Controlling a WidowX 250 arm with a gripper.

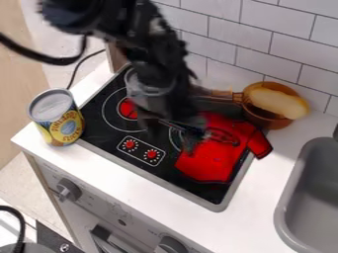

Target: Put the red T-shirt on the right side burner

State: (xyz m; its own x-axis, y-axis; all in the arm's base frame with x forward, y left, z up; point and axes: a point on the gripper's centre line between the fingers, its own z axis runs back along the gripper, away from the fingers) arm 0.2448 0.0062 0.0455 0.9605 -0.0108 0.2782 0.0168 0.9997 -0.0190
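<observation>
Red T-shirt point(210, 159) lies partly beneath the end effector point(200, 137), contact unclear.

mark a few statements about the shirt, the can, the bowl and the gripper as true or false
1. The red T-shirt lies on the right part of the stovetop. True.
2. The can stands in the sink. False: it stands on the counter, left of the stovetop.
3. The gripper is at the T-shirt. True.
4. The brown bowl sits on the left burner. False: it is beyond the stovetop's far right corner, near the tiled wall.
5. Part of the T-shirt reaches past the stovetop's right edge. True.
</observation>
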